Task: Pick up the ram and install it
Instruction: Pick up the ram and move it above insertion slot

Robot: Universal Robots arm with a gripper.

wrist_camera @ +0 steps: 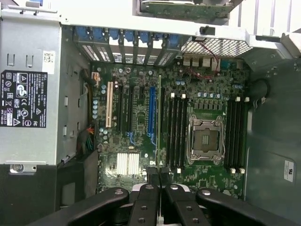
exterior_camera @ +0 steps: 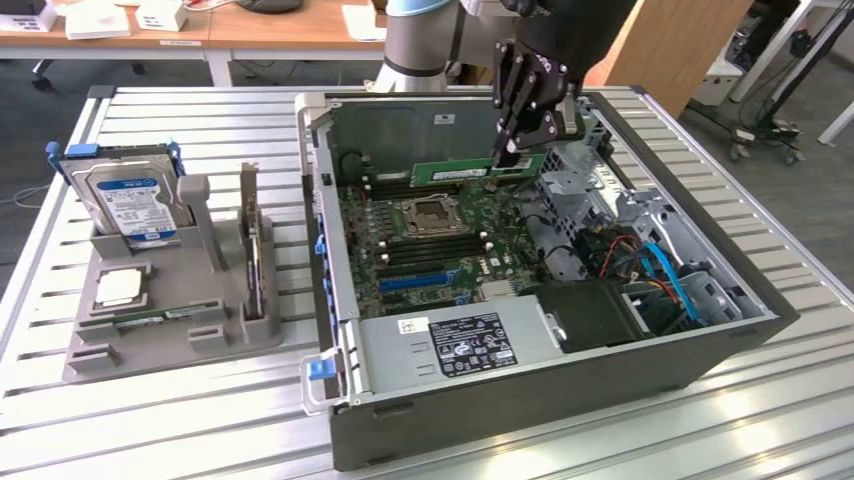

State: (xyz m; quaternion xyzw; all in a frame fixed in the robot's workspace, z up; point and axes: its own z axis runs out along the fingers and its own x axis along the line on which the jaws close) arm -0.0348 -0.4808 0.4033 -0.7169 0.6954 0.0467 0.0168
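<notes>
From where I stand, the first half of the job looks done. The end effector (exterior_camera: pixel 509 155) is narrowed onto the ram between its middle and one end, and the green stick hangs level in the air inside the open computer case (exterior_camera: pixel 534 400), near its back wall and above the motherboard (exterior_camera: pixel 441 250). It touches nothing but the fingers that pinch it.

In the wrist view the stick shows edge-on as a thin line running out from between the closed fingers (wrist_camera: pixel 146 188), passing over the board to one side of the processor socket (wrist_camera: pixel 205 140). The long black memory slots (wrist_camera: pixel 176 132) lie in 2 groups, 1 on each side of that socket, and all of them look empty to me. So the stick is lifted and carried over, but not seated. I judge that lining it up, lowering it and pressing it home are all left to do.

On the worktop (exterior_camera: pixel 160 420), towards the exterior view's left, the grey holder (exterior_camera: pixel 174 340) carries a second stick (exterior_camera: pixel 158 318) lying flat, the hard drive (exterior_camera: pixel 127 205) and the expansion card (exterior_camera: pixel 251 240) standing on edge, all well apart from the arm.
</notes>
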